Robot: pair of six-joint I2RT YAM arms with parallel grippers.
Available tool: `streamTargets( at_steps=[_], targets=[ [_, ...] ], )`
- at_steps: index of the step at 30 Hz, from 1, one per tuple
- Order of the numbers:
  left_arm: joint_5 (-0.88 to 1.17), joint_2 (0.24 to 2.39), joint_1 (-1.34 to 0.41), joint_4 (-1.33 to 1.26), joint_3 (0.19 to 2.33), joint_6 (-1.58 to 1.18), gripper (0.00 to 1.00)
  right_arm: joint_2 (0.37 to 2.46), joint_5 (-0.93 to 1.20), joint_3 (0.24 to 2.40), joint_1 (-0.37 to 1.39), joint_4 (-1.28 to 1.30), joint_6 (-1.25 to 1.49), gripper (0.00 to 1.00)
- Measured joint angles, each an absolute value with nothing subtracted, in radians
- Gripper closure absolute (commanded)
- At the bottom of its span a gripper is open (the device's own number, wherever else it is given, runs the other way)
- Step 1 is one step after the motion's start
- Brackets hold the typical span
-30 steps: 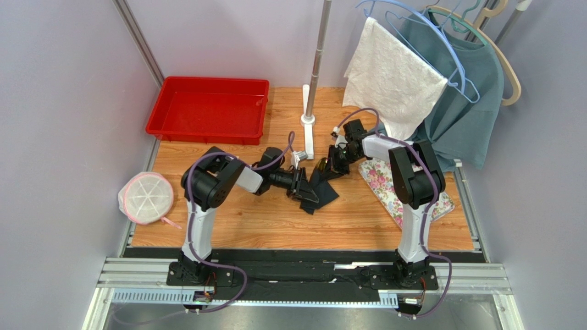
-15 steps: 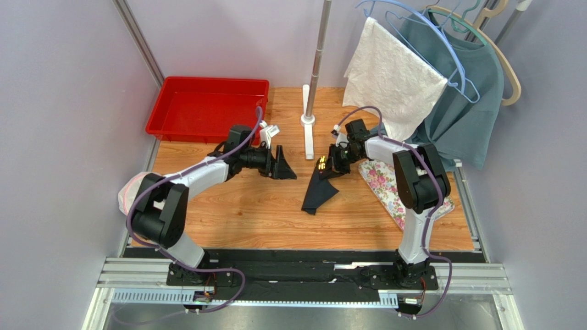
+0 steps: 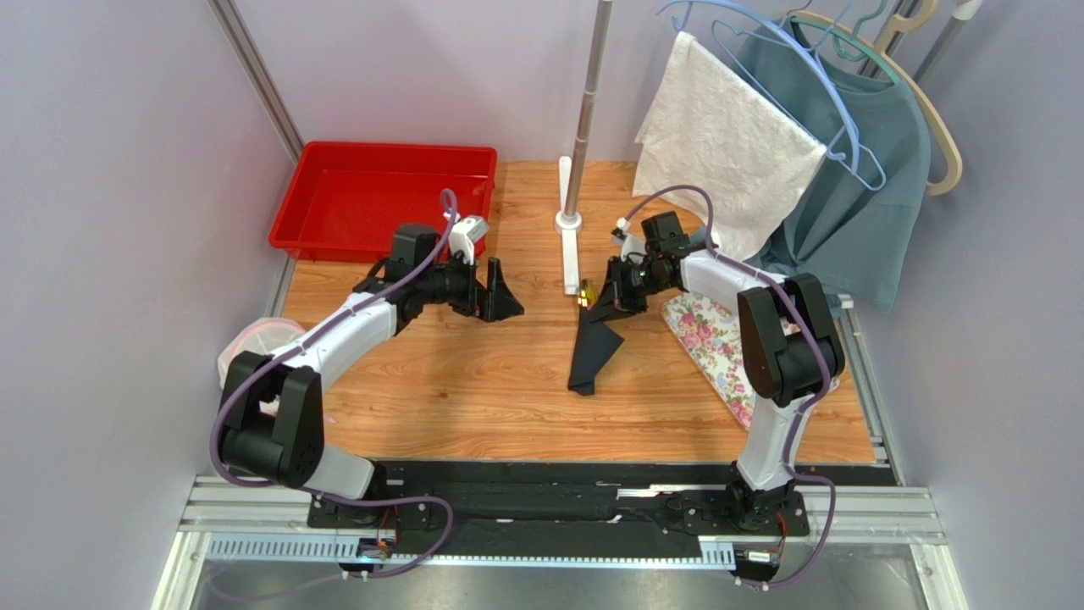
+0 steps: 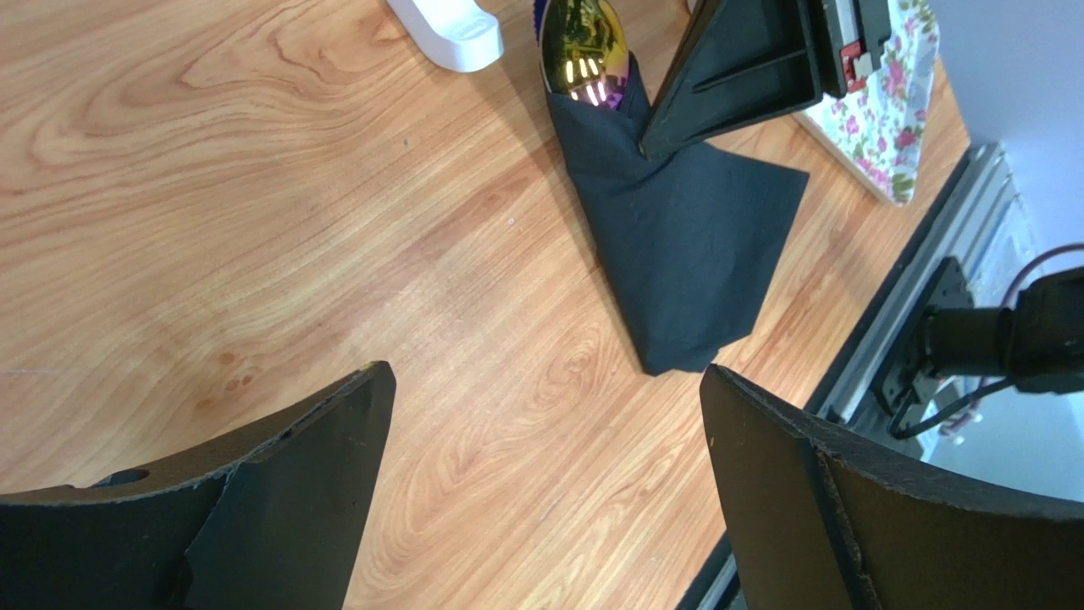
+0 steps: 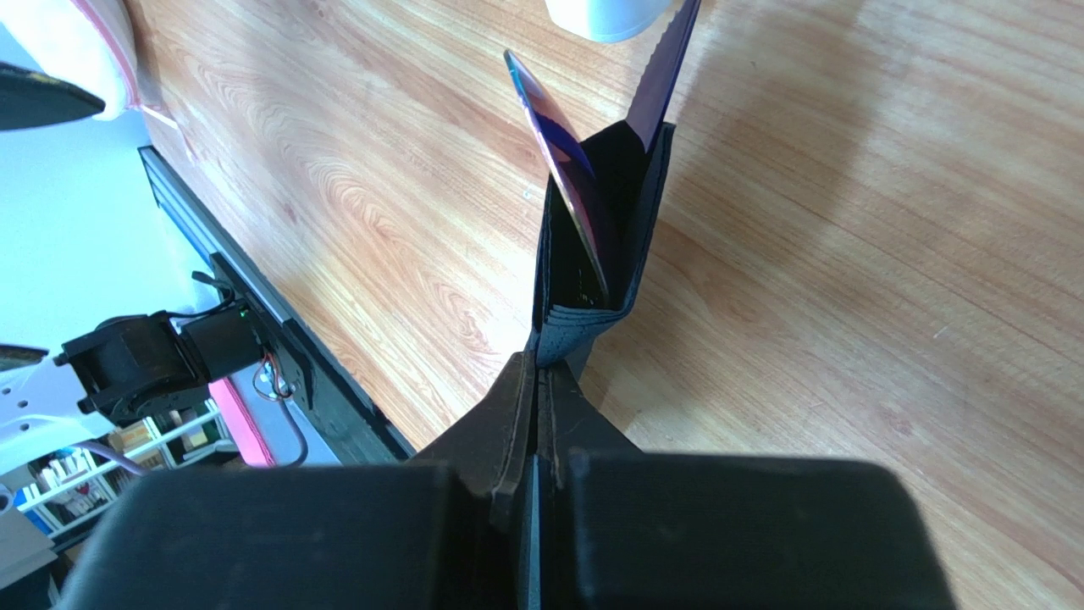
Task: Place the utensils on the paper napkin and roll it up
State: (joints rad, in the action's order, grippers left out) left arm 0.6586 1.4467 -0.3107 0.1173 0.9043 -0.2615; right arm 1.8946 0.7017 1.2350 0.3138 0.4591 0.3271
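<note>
The black paper napkin (image 3: pixel 593 350) is held folded into a narrow strip above the wooden table. A gold utensil end (image 3: pixel 585 298) pokes out of its far end; the handles are hidden inside the fold. My right gripper (image 3: pixel 611 290) is shut on the napkin's folded edge (image 5: pixel 575 318), with a shiny utensil tip (image 5: pixel 560 140) sticking out beyond it. My left gripper (image 3: pixel 494 298) stands open and empty to the left, well apart from the napkin (image 4: pixel 687 242). In the left wrist view the gold spoon end (image 4: pixel 583 51) shows beside the right gripper's fingers (image 4: pixel 751 64).
A red tray (image 3: pixel 382 197) sits at the back left. A white pole stand (image 3: pixel 569 223) rises just behind the napkin. The floral mat (image 3: pixel 713 337) lies to the right, under a hanging white cloth (image 3: pixel 725 140) and teal garment (image 3: pixel 853 191). A bagged white round object (image 3: pixel 267 362) is at the left edge.
My left gripper let go of the napkin, opened wide and swung away to the left and back. The napkin now looks narrower, still pinched by the right gripper.
</note>
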Motion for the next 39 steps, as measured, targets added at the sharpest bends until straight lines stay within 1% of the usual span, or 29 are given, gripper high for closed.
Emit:
streamTargets(
  at_steps=[7, 11, 15, 19, 22, 24, 27, 34, 39],
  targets=[
    [0.727, 1.443, -0.298, 0.184, 0.926, -0.145, 0.01, 1.875, 0.719, 1.235, 0.314, 0.476, 0.315, 1.00],
    [0.757, 1.431, -0.259, 0.198, 0.956, -0.109, 0.01, 1.842, 0.733, 1.235, 0.314, 0.485, 0.305, 1.00],
    [0.702, 1.370, -0.242, 0.181, 0.958, -0.105, 0.01, 1.811, 0.747, 1.236, 0.314, 0.496, 0.298, 1.00],
    [0.618, 1.256, -0.241, 0.101, 0.942, -0.099, 0.01, 1.782, 0.766, 1.237, 0.314, 0.509, 0.293, 1.00],
    [0.617, 1.188, -0.233, 0.066, 0.940, -0.075, 0.02, 1.760, 0.781, 1.244, 0.314, 0.528, 0.286, 1.00],
    [0.650, 1.172, -0.223, 0.080, 0.947, -0.063, 0.03, 1.744, 0.793, 1.255, 0.315, 0.538, 0.279, 1.00],
    [0.752, 1.171, -0.199, 0.091, 0.943, -0.065, 0.03, 1.718, 0.812, 1.272, 0.320, 0.551, 0.271, 1.00],
    [0.958, 1.076, -0.174, -0.095, 0.703, -0.145, 0.05, 1.630, 0.869, 1.343, 0.355, 0.618, 0.227, 1.00],
    [1.034, 1.068, -0.193, -0.214, 0.647, -0.195, 0.09, 1.576, 0.905, 1.417, 0.393, 0.670, 0.196, 1.00]
  ],
)
